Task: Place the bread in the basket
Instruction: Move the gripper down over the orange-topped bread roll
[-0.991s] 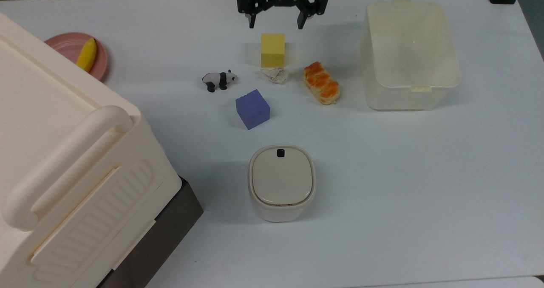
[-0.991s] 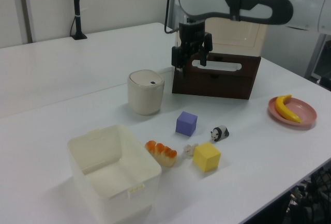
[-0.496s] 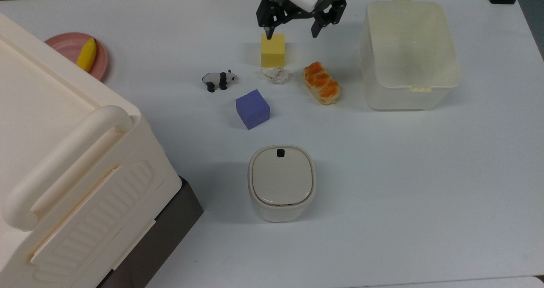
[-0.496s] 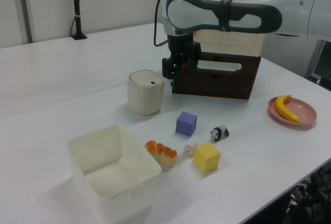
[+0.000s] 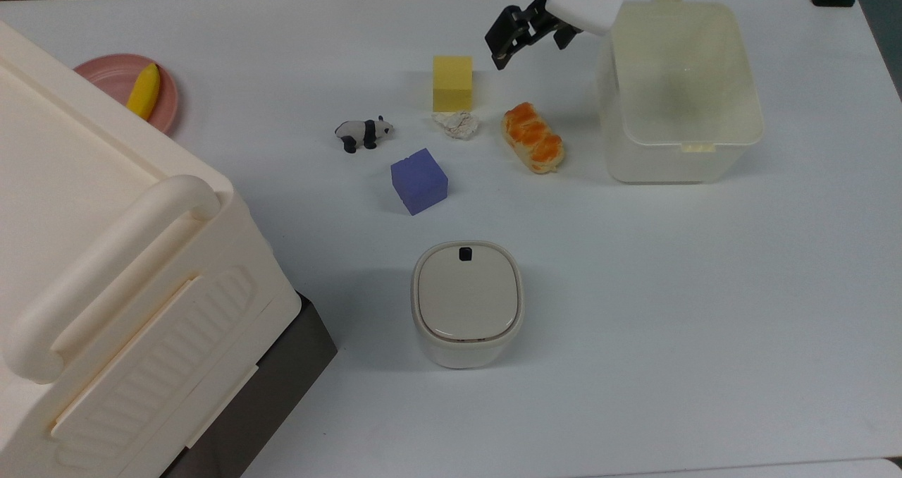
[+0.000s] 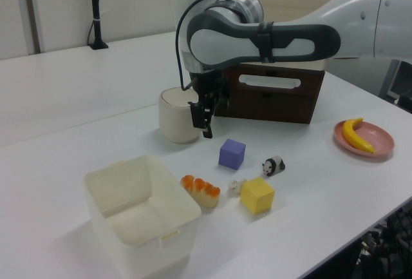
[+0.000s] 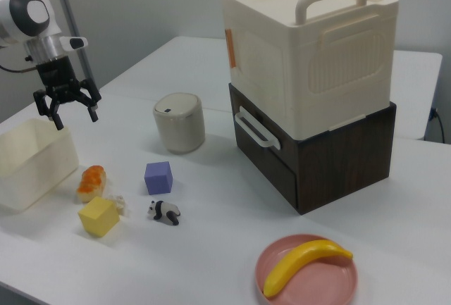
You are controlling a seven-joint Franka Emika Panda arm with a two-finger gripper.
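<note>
One second on, my gripper has swung from above the yellow block toward the basket, fingers spread and empty; bread still lies on the table beside the basket, so I judge the approach unfinished.

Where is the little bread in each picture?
Top view: the bread lies right of centre on the table, just left of the basket.
Left view: the bread is low and centre, touching or nearly touching the basket's right wall.
Right view: the bread is far left, just right of the basket.
Shared landmark: the yellow cube sits near it.
</note>
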